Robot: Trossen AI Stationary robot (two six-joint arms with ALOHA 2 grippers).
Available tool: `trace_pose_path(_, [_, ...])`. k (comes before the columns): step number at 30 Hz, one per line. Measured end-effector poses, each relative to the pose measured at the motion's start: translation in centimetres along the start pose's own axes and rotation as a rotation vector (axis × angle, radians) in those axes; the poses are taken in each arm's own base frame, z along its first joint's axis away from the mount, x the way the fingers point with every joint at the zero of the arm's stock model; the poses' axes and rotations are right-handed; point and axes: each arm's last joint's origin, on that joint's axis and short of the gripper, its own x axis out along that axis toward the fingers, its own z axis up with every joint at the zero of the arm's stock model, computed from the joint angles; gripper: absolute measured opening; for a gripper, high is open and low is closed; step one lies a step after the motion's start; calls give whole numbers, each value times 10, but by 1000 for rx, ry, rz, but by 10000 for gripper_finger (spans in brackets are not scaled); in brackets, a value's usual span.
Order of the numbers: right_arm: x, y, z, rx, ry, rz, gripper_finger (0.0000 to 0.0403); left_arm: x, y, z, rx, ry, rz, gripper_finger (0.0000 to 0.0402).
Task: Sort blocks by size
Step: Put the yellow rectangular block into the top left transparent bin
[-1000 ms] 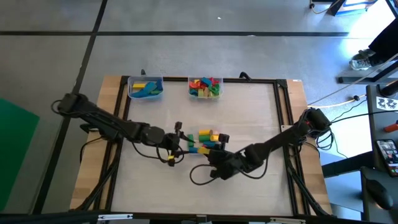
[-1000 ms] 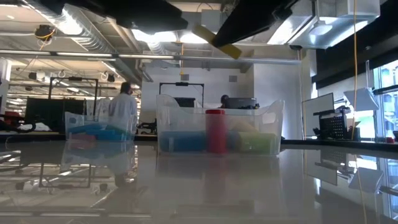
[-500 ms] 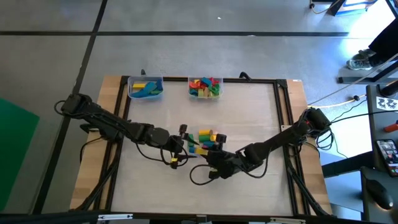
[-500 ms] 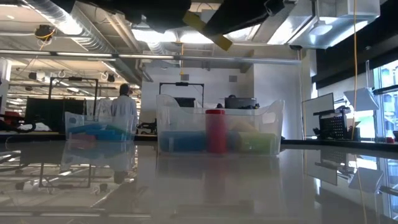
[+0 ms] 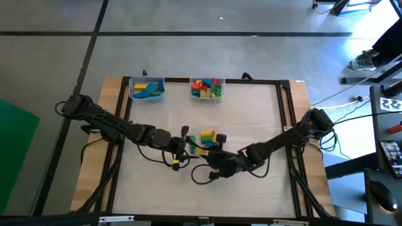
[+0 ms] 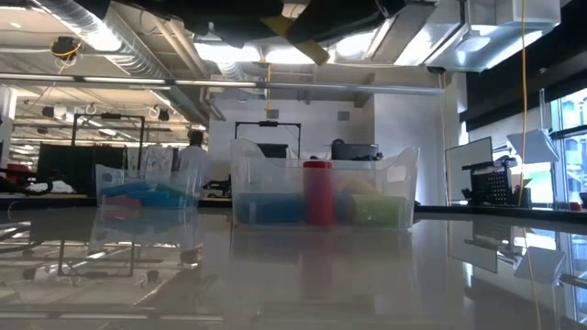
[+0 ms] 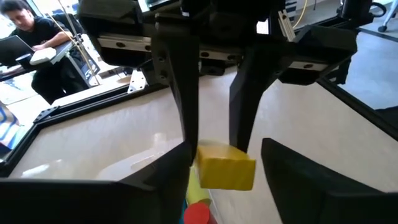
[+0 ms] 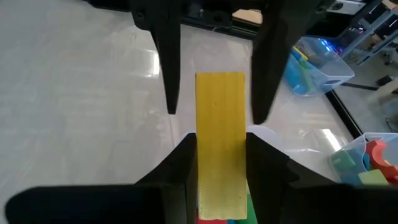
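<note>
We see both arms stretched toward the middle of the counter (image 5: 264,119), meeting near a small pile of blocks (image 5: 208,142). The right gripper (image 5: 213,168), reaching in from 4 o'clock, has its jaws pinching a long yellow block (image 8: 219,146) lengthwise between them; under it sit red and green pieces. The left gripper (image 5: 186,149), coming from 9 o'clock, has its jaws spread around the end of the same long yellow block (image 7: 226,170), with a red piece just below it. Farther off, at 12 o'clock, 2 clear tubs stand along the counter's edge: 1 (image 5: 146,88) with mostly blue blocks, 1 (image 5: 207,88) with mixed red, green and yellow blocks.
</note>
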Motion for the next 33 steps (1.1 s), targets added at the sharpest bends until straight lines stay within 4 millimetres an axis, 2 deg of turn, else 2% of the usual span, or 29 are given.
trace_pose_path(8, [0,0,1,19,-11,3,107,0,0,0,16,1,4,112])
trace_pose_path(13, [0,1,4,36,-37,2,154,-2,0,1,15,1,-2,105])
trace_pose_path(16, [-4,1,5,29,-35,-3,192,-10,3,2,7,37,14,105])
trace_pose_path(21, [-27,6,10,41,-63,20,239,-42,19,16,-23,167,205,106])
trace_pose_path(26, [-36,12,8,62,-53,31,259,-83,45,16,-40,283,495,104])
trace_pose_path(33, [-35,10,3,107,-14,18,261,-125,94,-2,-170,440,830,106])
